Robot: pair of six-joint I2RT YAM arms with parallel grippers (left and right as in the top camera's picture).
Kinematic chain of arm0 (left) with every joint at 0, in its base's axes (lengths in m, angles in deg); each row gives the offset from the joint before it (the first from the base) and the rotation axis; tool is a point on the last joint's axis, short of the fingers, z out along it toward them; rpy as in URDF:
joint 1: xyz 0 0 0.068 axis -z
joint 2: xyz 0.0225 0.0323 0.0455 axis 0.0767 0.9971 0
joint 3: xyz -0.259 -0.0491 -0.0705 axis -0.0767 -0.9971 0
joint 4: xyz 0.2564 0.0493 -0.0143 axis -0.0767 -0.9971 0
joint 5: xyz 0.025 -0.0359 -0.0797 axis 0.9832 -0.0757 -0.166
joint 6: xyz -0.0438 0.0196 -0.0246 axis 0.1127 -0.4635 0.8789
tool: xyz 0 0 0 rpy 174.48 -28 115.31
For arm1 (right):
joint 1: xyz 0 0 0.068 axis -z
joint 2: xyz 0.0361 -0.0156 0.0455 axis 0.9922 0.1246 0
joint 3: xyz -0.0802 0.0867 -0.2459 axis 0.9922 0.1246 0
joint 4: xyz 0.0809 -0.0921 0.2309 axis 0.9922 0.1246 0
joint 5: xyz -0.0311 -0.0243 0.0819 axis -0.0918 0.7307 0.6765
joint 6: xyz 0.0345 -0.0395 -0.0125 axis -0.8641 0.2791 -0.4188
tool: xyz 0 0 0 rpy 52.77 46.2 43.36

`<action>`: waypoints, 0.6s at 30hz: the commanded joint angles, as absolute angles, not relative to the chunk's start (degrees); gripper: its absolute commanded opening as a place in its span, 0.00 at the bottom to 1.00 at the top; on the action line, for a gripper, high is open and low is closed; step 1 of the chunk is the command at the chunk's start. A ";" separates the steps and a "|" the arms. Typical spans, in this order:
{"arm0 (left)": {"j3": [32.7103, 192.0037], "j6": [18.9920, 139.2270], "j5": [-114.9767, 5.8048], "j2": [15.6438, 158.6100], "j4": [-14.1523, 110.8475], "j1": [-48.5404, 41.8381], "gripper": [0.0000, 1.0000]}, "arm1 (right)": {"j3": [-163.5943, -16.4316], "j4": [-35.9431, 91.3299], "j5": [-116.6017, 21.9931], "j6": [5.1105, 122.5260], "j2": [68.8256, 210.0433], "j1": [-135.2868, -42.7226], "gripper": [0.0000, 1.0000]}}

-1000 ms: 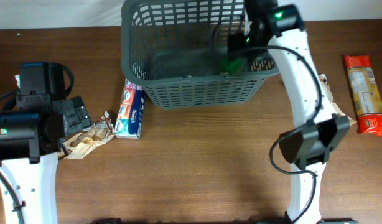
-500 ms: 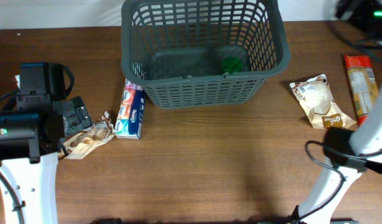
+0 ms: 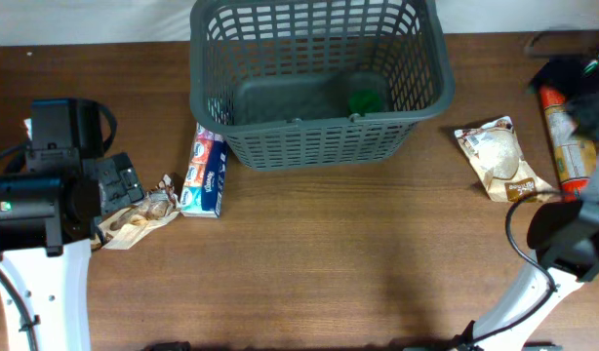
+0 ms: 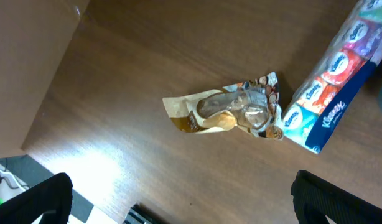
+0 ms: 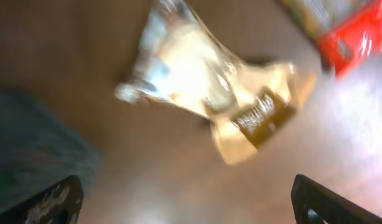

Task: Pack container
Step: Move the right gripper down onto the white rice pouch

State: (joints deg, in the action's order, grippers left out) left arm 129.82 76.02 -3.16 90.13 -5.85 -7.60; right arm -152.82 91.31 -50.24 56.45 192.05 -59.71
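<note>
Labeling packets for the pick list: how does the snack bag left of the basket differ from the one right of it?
Left bag holds brownish pieces; right bag holds one pale round lump. Left bag is crumpled and lies against the tissue pack; right bag is smoother and clear of the red packet. Both have clear fronts with brown print and lie on the table, outside the basket.
</note>
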 commanded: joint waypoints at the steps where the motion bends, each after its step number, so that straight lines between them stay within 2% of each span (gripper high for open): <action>1: 130.02 75.75 -3.20 90.22 -6.13 -7.95 0.99 | -143.79 89.58 -57.57 52.74 192.01 -58.72 0.99; 8: 130.02 75.75 -3.20 90.22 -4.34 -7.93 0.99 | -135.20 85.17 -56.36 53.72 192.03 -55.79 0.99; 14: 130.02 75.75 -3.20 90.22 -3.36 -7.95 0.99 | -132.80 81.56 -52.36 78.11 192.03 -57.08 0.99; 18: 130.02 75.75 -3.20 90.22 -3.44 -7.93 0.99 | -132.54 80.03 -53.04 87.82 192.10 -57.37 0.99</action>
State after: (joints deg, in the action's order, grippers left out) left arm 129.82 76.02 -3.16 90.13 -3.57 -7.60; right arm -133.02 80.79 -53.57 75.42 192.86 -56.91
